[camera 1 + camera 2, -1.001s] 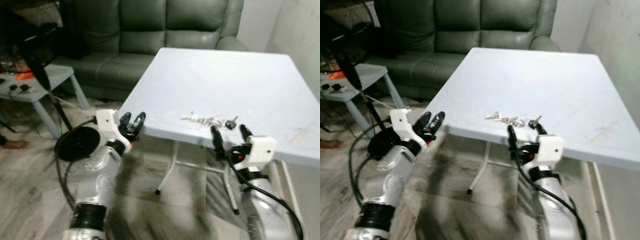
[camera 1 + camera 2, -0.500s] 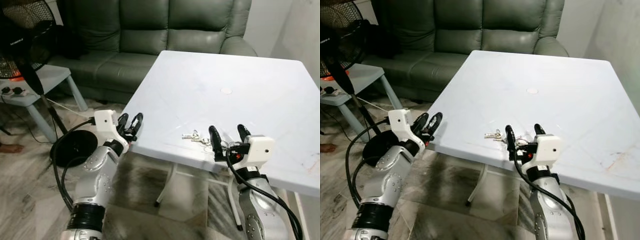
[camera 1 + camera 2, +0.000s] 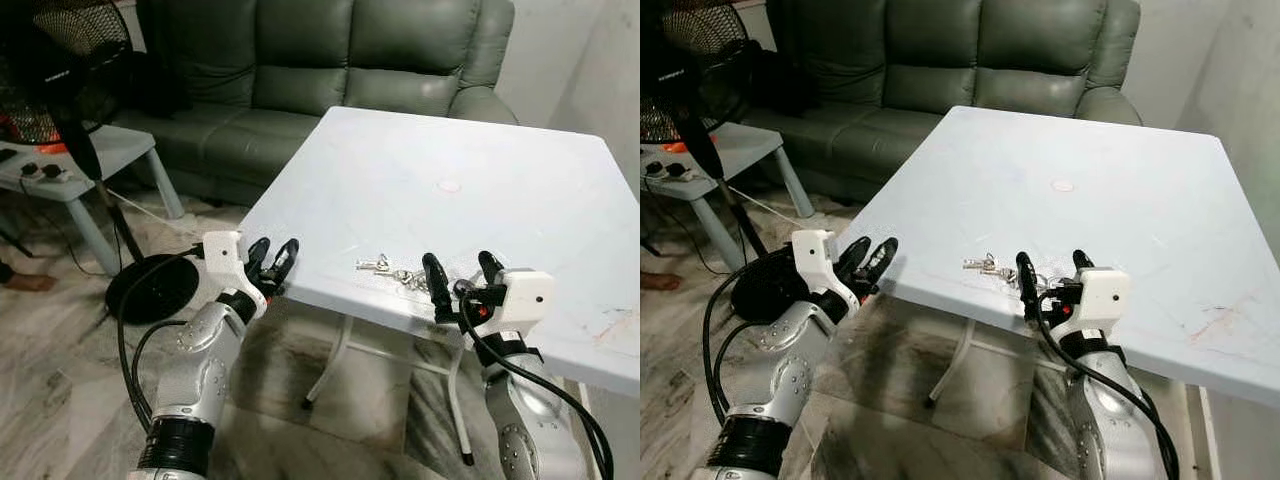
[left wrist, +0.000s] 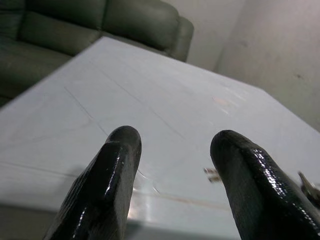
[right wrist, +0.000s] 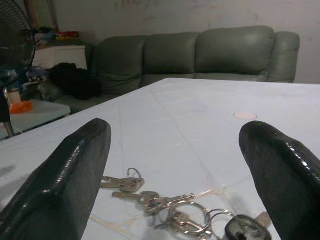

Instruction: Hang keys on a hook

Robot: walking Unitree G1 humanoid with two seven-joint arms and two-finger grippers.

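The keys are lying flat on the white table, close to its near edge. They form a loose string: small silver keys at one end, rings in the middle, a dark-headed key at the other end.

The right gripper is hovering at the table's near edge, directly in front of the keys. Its fingers are spread wide and are holding nothing. In the right wrist view the keys are sitting between the two fingers, low in the gap.

The left gripper is hanging just off the table's near-left corner, well apart from the keys. Its fingers are also apart and empty.

No hook is appearing near the table.

Likely faults from this position:

- Edge loss. The keys are resting near the table's edge. A finger pushing them instead of closing on them is likely to slide them off onto the floor.
- Partial grasp. The bunch is thin and flat. Fingers closing too high are likely to skim over it, or to catch one ring and leave the rest dangling.
- Table strike. The fingers are working level with the tabletop; too low an approach is likely to jam a fingertip against the edge.
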